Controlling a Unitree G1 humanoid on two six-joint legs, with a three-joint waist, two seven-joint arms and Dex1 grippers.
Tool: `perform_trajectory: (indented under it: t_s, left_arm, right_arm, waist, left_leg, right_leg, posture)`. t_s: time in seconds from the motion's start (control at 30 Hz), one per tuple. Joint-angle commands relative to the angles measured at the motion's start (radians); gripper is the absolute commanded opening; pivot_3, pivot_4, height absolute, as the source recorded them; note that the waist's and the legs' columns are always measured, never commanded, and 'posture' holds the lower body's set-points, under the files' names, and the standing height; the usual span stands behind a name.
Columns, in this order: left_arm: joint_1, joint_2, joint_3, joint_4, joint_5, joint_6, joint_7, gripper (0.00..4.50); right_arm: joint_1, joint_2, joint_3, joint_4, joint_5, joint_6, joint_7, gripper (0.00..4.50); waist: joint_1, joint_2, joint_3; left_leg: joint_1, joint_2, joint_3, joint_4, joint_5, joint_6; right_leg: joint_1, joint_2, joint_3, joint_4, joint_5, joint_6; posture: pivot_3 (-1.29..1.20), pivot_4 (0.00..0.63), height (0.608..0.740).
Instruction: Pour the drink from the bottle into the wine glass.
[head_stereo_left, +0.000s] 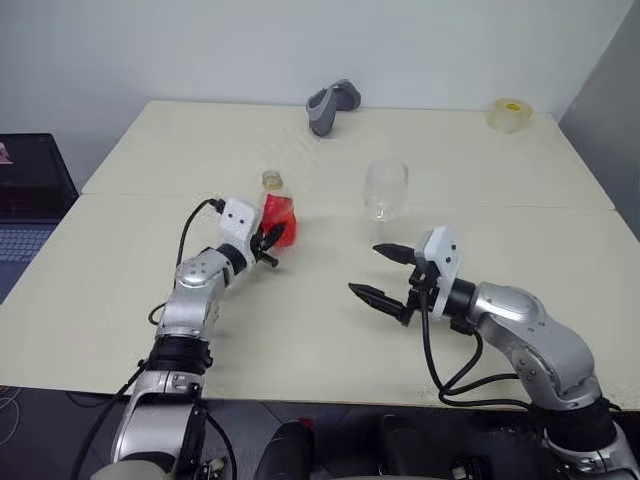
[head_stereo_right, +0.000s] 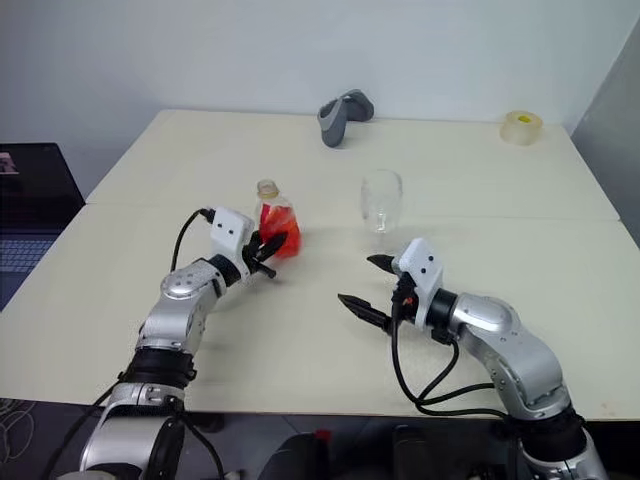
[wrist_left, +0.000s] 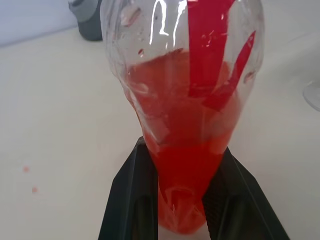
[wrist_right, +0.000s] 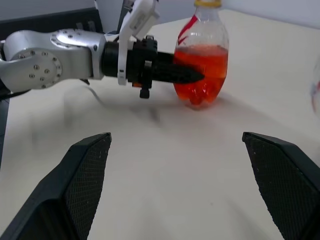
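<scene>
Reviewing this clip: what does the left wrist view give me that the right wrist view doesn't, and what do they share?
Left wrist view alone: its fingers pressed against the bottle's lower sides, and the grey object behind.

Right wrist view alone: the yellowish ring round the bottle's neck, the drink's level partway up, the bottle held just off the table, the left gripper from the side, and the right gripper wide open and empty.

Both: the bottle with the red drink, gripped by the left gripper.

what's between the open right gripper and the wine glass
Nothing: in the left eye view only bare table separates the right gripper from the wine glass.
</scene>
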Motion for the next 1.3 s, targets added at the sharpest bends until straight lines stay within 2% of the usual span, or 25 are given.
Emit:
perform_trajectory:
  t_s: [0.03, 0.13, 0.3, 0.63, 0.97, 1.3]
  left_arm:
    - [-0.110, 0.027, -0.025, 0.008, 0.061, -0.072, 0.014, 0.77]
    - [-0.223, 0.028, -0.063, 0.079, 0.119, -0.119, 0.022, 0.77]
    - [-0.354, 0.019, -0.134, 0.228, 0.209, -0.242, 0.030, 0.75]
    - [-0.553, -0.009, -0.283, 0.540, 0.448, -0.512, 0.236, 0.75]
    - [-0.647, 0.003, -0.371, 0.678, 0.606, -0.634, 0.430, 0.75]
    - [-0.684, 0.032, -0.440, 0.718, 0.732, -0.691, 0.568, 0.75]
  right_arm:
    - [0.004, -0.011, -0.067, -0.040, 0.018, -0.017, -0.014, 4.50]
    - [0.016, -0.005, -0.121, -0.046, 0.014, -0.027, -0.047, 4.50]
    - [0.002, 0.084, -0.198, -0.068, 0.026, -0.075, -0.148, 4.50]
    - [-0.056, 0.137, -0.171, -0.054, -0.021, -0.111, -0.230, 4.50]
    - [-0.067, 0.162, -0.135, -0.055, -0.029, -0.110, -0.250, 4.50]
    - [-0.074, 0.173, -0.123, -0.042, -0.042, -0.114, -0.248, 4.50]
  waist:
    - [0.000, 0.000, 0.000]
    - [0.002, 0.000, 0.000]
    - [-0.003, 0.000, 0.000]
    - [-0.003, -0.001, 0.000]
    - [-0.004, -0.001, 0.001]
    - [-0.003, -0.001, 0.001]
  left_leg:
    - [0.000, 0.000, 0.000, 0.000, 0.000, 0.000]
    - [0.000, 0.000, 0.000, 0.000, 0.000, 0.000]
    - [0.000, 0.000, 0.002, -0.001, 0.000, 0.000]
    - [0.000, -0.001, 0.003, -0.001, 0.000, 0.000]
    - [0.000, -0.001, 0.004, -0.001, 0.000, 0.000]
    - [0.000, -0.001, 0.004, -0.001, 0.000, 0.000]
  right_leg:
    - [0.000, 0.000, 0.000, 0.000, 0.000, 0.000]
    - [0.000, 0.000, 0.000, 0.000, 0.000, 0.000]
    - [0.000, 0.000, 0.000, 0.000, 0.000, 0.000]
    - [-0.001, 0.001, 0.000, 0.001, 0.000, 0.001]
    - [-0.001, 0.001, 0.000, 0.001, -0.001, 0.001]
    - [-0.002, 0.001, 0.000, 0.001, -0.001, 0.001]
  posture:
    - [0.00, 0.150, 0.740]
    - [0.00, 0.150, 0.740]
    - [0.00, 0.150, 0.740]
    - [0.00, 0.150, 0.740]
    - [0.00, 0.150, 0.740]
    - [0.00, 0.150, 0.740]
